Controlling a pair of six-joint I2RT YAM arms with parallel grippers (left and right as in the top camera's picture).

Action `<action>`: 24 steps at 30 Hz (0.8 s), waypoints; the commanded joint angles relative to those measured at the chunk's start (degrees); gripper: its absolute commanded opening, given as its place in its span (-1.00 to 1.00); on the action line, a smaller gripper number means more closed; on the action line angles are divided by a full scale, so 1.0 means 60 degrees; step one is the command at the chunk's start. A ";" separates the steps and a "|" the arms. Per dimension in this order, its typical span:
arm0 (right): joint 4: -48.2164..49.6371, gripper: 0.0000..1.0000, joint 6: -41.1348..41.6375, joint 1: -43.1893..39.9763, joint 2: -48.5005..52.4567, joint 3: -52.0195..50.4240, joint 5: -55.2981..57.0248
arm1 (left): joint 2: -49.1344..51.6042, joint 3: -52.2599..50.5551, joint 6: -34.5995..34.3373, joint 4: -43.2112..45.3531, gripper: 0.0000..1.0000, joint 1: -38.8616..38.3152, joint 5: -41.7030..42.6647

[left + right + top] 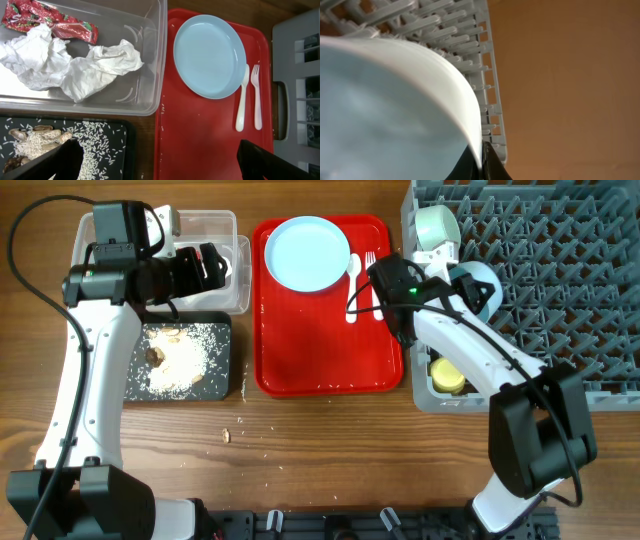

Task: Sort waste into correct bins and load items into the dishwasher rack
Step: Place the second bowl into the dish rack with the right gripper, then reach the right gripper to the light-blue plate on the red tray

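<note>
My left gripper hangs open and empty over the clear tub; its fingers frame the bottom of the left wrist view. The tub holds white tissue and a red wrapper. The black tray holds rice scraps. The light-blue plate, white spoon and fork lie on the red tray. My right gripper is shut on the rim of a light-blue bowl, held at the grey rack's left edge.
A pale mint-green bowl stands in the rack's near-left corner and the yellow cup sits in its side compartment. A few rice crumbs lie on the wooden table below the black tray.
</note>
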 commanded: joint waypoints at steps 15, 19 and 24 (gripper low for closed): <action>-0.0149 0.39 -0.0608 0.1220 -0.0827 -0.0062 -0.2197 | -0.0011 0.0149 0.0084 0.0022 1.00 -0.0029 -0.0051; 0.0386 0.59 -0.1122 0.1217 -0.1526 -0.0062 -0.3326 | -0.0011 0.0149 0.0084 0.0018 1.00 -0.0029 -0.0051; 0.1920 0.72 -0.1399 0.1217 -0.2433 -0.0062 -0.5158 | -0.0011 0.0149 0.0084 0.0022 1.00 -0.0029 -0.0051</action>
